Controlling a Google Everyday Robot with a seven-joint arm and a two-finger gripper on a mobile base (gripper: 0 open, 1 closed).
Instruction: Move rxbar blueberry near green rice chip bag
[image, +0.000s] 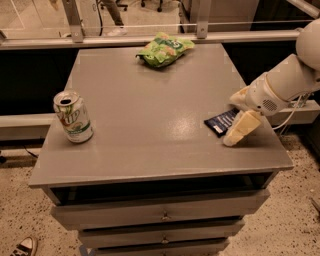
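Lighting warm and subdued, falling from overhead. The tool hangs low over the right edge of the worktop, with only a faint, soft shadow beneath it. A dull glare patch lies just left of the tool. The floor far behind it is brighter.
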